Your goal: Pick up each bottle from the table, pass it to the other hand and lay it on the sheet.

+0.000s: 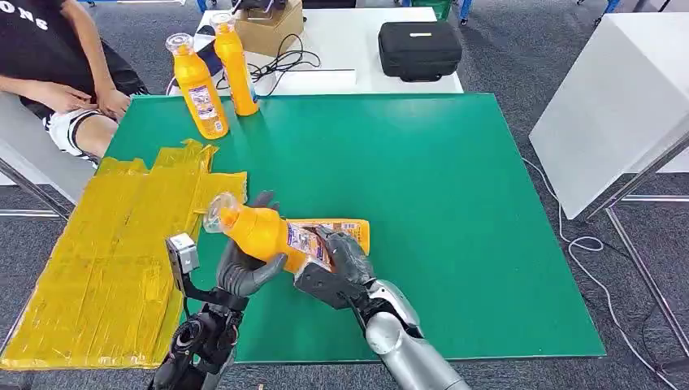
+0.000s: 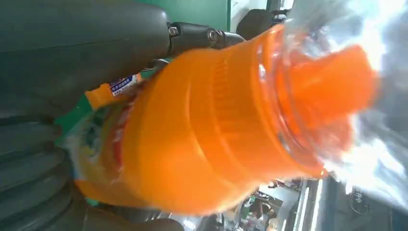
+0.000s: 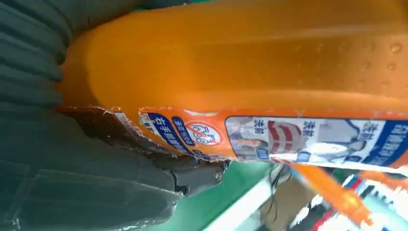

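Near the bench's front edge we have the yellow sheet point(image 1: 106, 268) at the left corner. Just beside it our left hand point(image 1: 244, 268) sits open against the neck end of the bottle point(image 1: 280, 234), cap toward the sheet. The bottle lies level, its long axis running along the front edge. Our right hand point(image 1: 341, 268) grips its labelled base end, holding it mid-pass.
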Robot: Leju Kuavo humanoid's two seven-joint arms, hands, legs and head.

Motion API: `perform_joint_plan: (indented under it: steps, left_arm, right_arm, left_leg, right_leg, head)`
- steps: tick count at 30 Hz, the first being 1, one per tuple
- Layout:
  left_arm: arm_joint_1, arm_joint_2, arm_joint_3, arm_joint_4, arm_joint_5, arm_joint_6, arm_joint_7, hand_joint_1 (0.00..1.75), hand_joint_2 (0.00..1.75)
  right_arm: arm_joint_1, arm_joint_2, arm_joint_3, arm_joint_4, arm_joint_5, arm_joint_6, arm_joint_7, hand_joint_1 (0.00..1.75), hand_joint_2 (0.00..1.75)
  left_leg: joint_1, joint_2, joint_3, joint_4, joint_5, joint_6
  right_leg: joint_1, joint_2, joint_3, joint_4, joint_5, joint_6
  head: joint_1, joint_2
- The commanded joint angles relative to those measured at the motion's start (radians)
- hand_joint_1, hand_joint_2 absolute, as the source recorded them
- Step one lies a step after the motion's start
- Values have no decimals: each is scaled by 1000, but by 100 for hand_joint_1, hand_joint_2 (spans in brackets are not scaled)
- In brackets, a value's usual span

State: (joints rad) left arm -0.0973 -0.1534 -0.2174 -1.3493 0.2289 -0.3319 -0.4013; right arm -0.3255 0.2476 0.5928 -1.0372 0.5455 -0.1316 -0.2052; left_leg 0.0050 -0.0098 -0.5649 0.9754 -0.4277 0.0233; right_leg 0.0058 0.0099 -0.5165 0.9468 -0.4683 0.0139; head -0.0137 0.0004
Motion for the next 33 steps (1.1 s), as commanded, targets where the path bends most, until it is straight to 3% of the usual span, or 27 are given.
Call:
perform_joint_plan:
  steps: [1,7,17,18,33]
  left_arm:
    - [-24,11,16,40,-1,-8,-11,0,175]
    - [-50,12,8,83,-10,-9,-24,0,175]
    - [-53,12,8,83,-10,-9,-23,0,175]
    - [-58,9,12,81,4,13,-48,175,175]
    - [-13,-12,33,30,-20,28,-68,175,175]
  right_arm:
    - [-7,-47,124,-40,-75,186,-61,175,175]
    - [31,-91,192,-127,-188,355,-147,175,175]
    - [31,-89,193,-129,-188,354,-147,175,175]
    - [26,-104,209,-156,-230,381,-164,175,175]
    - [70,-122,139,-200,-251,314,-176,175,175]
  left_leg:
    - [0,0,3,-1,-1,-1]
    - [0,-1,5,-1,-1,-1]
    - [0,0,2,-1,-1,-1]
    - [0,0,2,0,-1,-1]
    - [0,0,3,0,-1,-1]
  right_leg:
    - [0,-1,3,-1,-1,1]
    - [0,-3,6,-2,-2,1]
    - [0,-1,3,-1,-1,1]
    - [0,-2,3,-1,-1,1]
    - [0,-2,3,-1,-1,1]
  head:
    - [0,0]
    - [0,0]
    - [0,0]
    - [0,0]
    - [0,0]
